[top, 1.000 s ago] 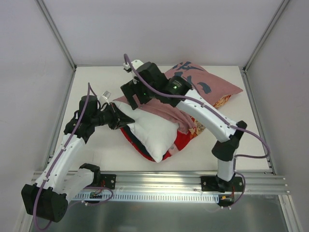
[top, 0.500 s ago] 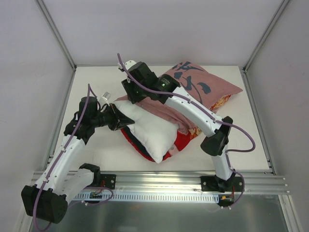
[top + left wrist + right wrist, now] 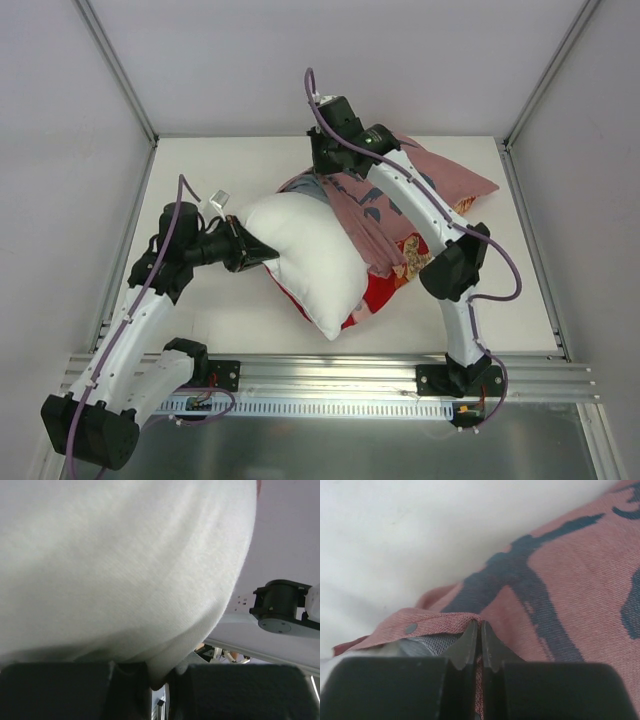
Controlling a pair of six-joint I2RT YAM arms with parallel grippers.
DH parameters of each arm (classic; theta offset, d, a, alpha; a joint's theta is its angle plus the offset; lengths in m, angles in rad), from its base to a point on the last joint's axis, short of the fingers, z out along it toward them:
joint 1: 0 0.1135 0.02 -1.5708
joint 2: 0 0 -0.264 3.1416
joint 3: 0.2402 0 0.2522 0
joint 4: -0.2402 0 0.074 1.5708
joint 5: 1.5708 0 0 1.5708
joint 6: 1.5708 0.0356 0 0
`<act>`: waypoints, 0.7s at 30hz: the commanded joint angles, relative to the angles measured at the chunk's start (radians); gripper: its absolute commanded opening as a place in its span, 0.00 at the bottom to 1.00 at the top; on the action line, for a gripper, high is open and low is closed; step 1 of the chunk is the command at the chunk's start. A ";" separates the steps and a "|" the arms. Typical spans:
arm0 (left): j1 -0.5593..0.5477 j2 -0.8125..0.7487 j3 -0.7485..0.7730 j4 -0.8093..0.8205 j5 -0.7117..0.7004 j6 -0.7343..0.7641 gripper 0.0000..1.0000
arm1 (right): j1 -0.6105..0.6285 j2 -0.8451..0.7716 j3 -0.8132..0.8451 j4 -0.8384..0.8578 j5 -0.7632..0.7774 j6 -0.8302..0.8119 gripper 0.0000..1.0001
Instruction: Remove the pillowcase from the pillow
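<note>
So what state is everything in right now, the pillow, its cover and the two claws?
pillow: partly out, near end bare, far end covered by the pillowcase.
pillowcase: partly peeled back, bunched, red lining showing underneath.
left gripper: shut, pinching the pillow.
right gripper: shut, pinching the pillowcase edge.

Close on right gripper [image 3: 480,630] at 6 o'clock, 2 black fingers pressed together on the folded edge of the dusty-pink pillowcase [image 3: 560,600]. Dark-blue brush strokes [image 3: 515,575] from centre toward 2 o'clock. Small round stud [image 3: 411,628] on that edge, 8 o'clock. White table top from 9 to 1 o'clock.
</note>
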 commanded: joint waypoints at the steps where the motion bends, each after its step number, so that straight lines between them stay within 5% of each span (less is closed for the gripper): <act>1: -0.014 -0.051 0.076 0.064 0.078 -0.018 0.00 | -0.012 0.037 0.011 -0.043 0.090 0.029 0.01; 10: -0.021 -0.029 0.187 0.066 0.083 -0.009 0.00 | -0.053 -0.106 -0.067 -0.080 0.147 0.056 0.03; 12: -0.018 0.001 0.214 0.055 0.069 0.002 0.00 | -0.050 -0.166 -0.095 -0.071 0.122 0.044 0.34; 13: -0.017 0.012 0.224 0.052 0.066 0.014 0.00 | -0.048 -0.240 -0.148 -0.063 0.121 0.043 0.65; 14: -0.012 0.024 0.234 0.040 0.064 0.020 0.00 | -0.045 -0.283 -0.183 -0.039 0.114 0.029 0.77; 18: 0.026 0.070 0.279 -0.002 0.069 0.068 0.00 | -0.050 -0.510 -0.426 0.029 0.165 -0.005 0.99; 21: 0.089 0.086 0.280 -0.028 0.096 0.085 0.00 | -0.109 -0.634 -0.585 0.032 0.186 -0.020 1.00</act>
